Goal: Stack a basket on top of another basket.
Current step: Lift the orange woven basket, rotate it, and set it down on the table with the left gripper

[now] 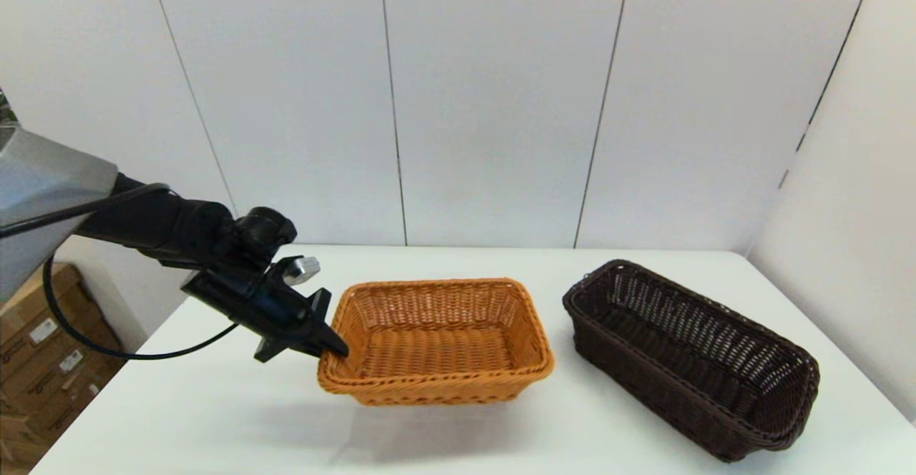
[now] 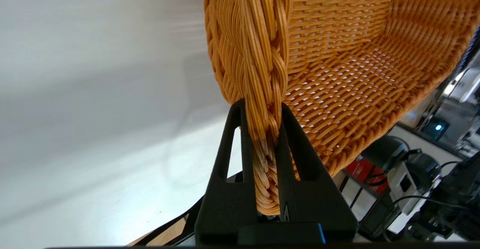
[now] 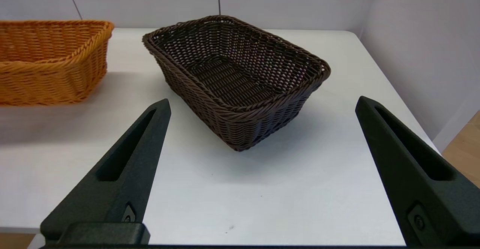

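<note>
Right end effector [image 3: 262, 166] sat at the near edge of the counter [image 1: 215, 418], out of the head view, fingers spread wide and released, empty. It faced the dark brown basket [image 1: 690, 357] head-on in its wrist view, nothing between them.

Dark brown basket rested on the right side of the counter, long axis running diagonally from far-left to near-right, near corner pointing toward the right end effector. Well apart from the left arm.

Orange-tan basket [image 1: 436, 339] was left of centre, just beside the dark one but not touching. Its shadow fell offset beneath it, so it looked lifted or tilted off the counter.

Left end effector [image 1: 330, 350] was clenched on the orange-tan basket's braided rim at the near-left corner; wrist view showed one finger [image 2: 228, 159] outside and one inside the wall.

Judgement: the pictures show the orange-tan basket in hand, not the dark one. The key relation is that the dark basket lay to the right of the held basket, so the carry would go rightward and need a yaw to match the diagonal axis.
</note>
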`<state>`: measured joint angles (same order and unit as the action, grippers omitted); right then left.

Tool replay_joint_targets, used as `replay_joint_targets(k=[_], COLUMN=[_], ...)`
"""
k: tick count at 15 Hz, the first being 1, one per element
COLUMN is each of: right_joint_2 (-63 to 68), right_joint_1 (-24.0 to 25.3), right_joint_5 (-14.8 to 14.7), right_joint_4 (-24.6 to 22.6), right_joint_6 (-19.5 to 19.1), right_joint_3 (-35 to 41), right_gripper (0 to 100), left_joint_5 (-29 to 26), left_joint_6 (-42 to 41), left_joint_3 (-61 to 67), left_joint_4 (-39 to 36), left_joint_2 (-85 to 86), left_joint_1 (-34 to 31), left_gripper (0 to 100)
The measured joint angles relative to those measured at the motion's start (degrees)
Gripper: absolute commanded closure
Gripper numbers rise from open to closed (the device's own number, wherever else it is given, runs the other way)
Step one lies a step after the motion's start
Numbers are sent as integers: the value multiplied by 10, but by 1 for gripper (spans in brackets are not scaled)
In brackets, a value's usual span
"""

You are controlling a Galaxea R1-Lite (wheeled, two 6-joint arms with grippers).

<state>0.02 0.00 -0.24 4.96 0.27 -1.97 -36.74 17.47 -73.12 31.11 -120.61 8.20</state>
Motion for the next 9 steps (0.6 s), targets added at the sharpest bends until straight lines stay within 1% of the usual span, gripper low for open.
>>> replay_joint_targets(k=[4, 9], right_joint_2=[0, 0], right_joint_1=[0, 0], right_joint_5=[0, 0], right_joint_4=[0, 0], right_joint_6=[0, 0], right_joint_3=[0, 0], right_gripper=[0, 0], left_joint_5=[0, 2], left_joint_6=[-1, -4], left_joint_3=[-11, -14], left_joint_4=[-2, -6], left_joint_2=[-14, -26], left_joint_1=[16, 20], left_gripper=[100, 100])
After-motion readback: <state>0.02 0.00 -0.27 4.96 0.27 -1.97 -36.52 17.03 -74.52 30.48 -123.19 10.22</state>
